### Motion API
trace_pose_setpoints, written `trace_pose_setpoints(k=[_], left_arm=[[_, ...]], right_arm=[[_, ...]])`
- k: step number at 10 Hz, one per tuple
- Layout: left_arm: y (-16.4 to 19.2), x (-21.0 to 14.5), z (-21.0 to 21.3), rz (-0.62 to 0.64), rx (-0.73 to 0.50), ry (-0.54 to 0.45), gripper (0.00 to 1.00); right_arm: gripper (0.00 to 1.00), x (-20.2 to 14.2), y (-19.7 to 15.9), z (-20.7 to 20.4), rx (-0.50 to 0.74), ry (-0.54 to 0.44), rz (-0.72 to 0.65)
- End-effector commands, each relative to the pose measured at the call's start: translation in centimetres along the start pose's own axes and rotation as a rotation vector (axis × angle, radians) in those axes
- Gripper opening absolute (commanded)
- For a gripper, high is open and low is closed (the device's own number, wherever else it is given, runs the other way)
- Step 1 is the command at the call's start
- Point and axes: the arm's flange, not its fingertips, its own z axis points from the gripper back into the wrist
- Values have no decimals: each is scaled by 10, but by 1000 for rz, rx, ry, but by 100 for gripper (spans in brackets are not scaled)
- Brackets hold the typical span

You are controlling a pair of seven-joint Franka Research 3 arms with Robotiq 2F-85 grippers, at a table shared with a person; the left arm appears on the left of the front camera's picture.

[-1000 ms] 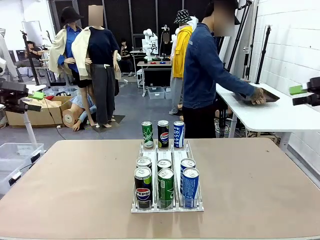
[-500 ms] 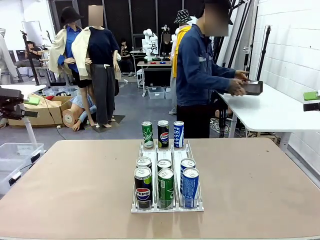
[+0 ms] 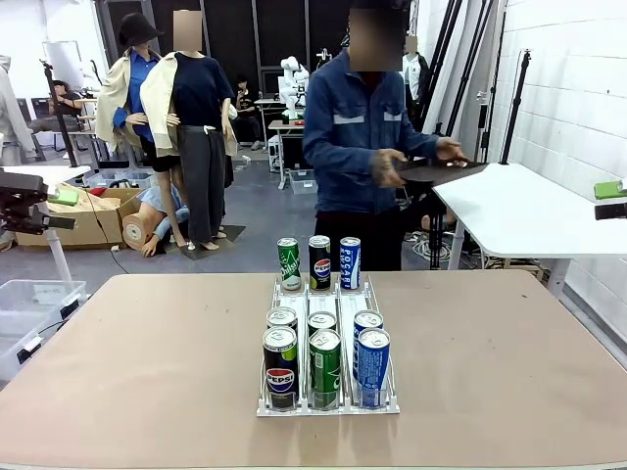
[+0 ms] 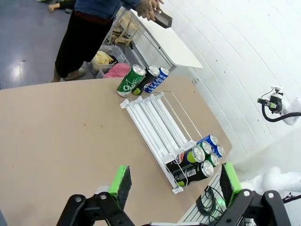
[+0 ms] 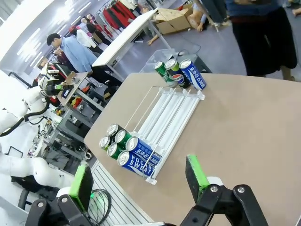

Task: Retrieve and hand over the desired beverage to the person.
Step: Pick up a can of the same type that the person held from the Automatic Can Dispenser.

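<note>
Off the table (image 3: 147, 372) at nine and three o'clock, left gripper (image 4: 176, 181) and right gripper (image 5: 139, 181) hang wide open, empty; cans (image 3: 324, 362) sit centre, person (image 3: 358, 147) at twelve holding a tray (image 3: 436, 174): retrieval apparently unstarted, awaiting a chosen drink.

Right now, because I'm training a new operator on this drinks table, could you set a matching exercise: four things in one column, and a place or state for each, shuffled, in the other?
Things:
1. far green can
2. far blue Pocari can
3. dark tray
4. left tool

Place or state:
A. open, holding nothing
B. robot's right end of the far row of three
C. in the person's hands
D. robot's left end of the far row of three

Pairs: 1-D, 2-B, 3-C, 4-A.
</note>
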Motion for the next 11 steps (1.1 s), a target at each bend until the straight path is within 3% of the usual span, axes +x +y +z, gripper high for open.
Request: trace_pose_setpoints(k=[1,11], left_arm=[[0,-1,1,-1,-5,0,100],[0,-1,1,-1,-5,0,100]], right_arm=[[100,1,-1,-1,15,-7,1],[100,1,-1,-1,15,-7,1]])
